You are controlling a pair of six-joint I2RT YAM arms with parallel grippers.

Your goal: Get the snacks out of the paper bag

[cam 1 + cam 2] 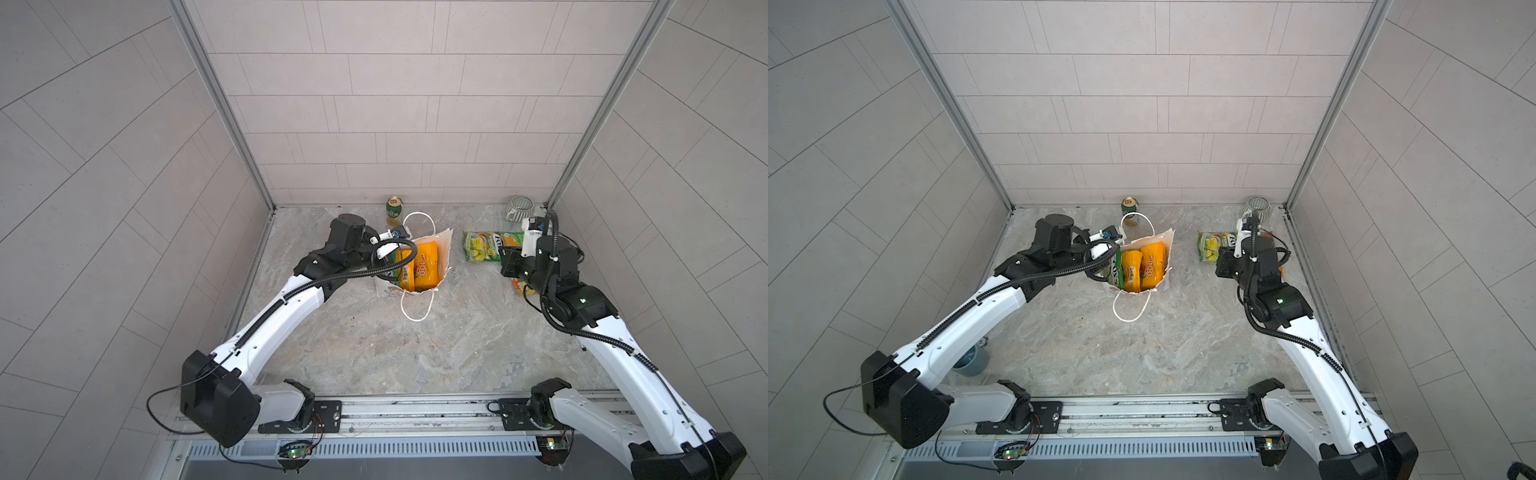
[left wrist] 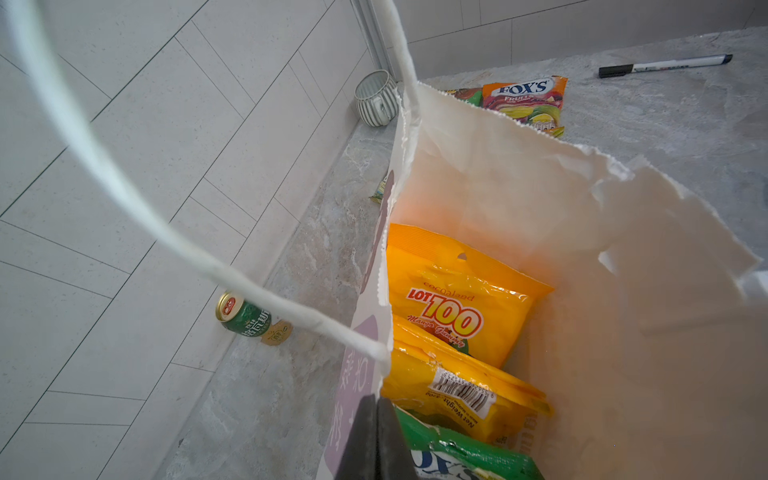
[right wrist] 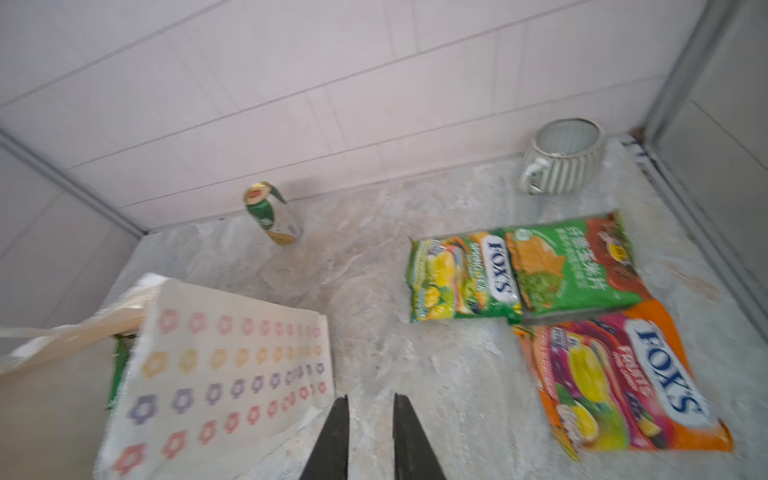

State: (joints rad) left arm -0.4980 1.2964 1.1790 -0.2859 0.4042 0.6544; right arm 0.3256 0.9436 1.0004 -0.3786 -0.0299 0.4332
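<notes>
The white paper bag (image 1: 444, 249) (image 1: 1160, 243) stands open in the middle of the floor. My left gripper (image 2: 377, 401) is shut on the bag's rim (image 2: 386, 365), next to a cord handle. Inside stand two yellow-orange snacks (image 2: 449, 307) (image 2: 457, 395) and a green one (image 2: 465, 457). Three more snacks lie flat to the right of the bag: a green FOX'S packet (image 3: 461, 278), a green chip packet (image 3: 573, 266) and an orange-red FOX'S packet (image 3: 623, 382). My right gripper (image 3: 370, 399) hangs over bare floor between the bag (image 3: 216, 365) and these packets, its jaws a little apart and empty.
A green-and-gold can (image 1: 394, 206) (image 3: 272, 214) stands at the back wall behind the bag. A striped mug (image 1: 519, 208) (image 3: 561, 156) sits in the back right corner. A marker pen (image 2: 665, 65) lies on the floor. Tiled walls close three sides.
</notes>
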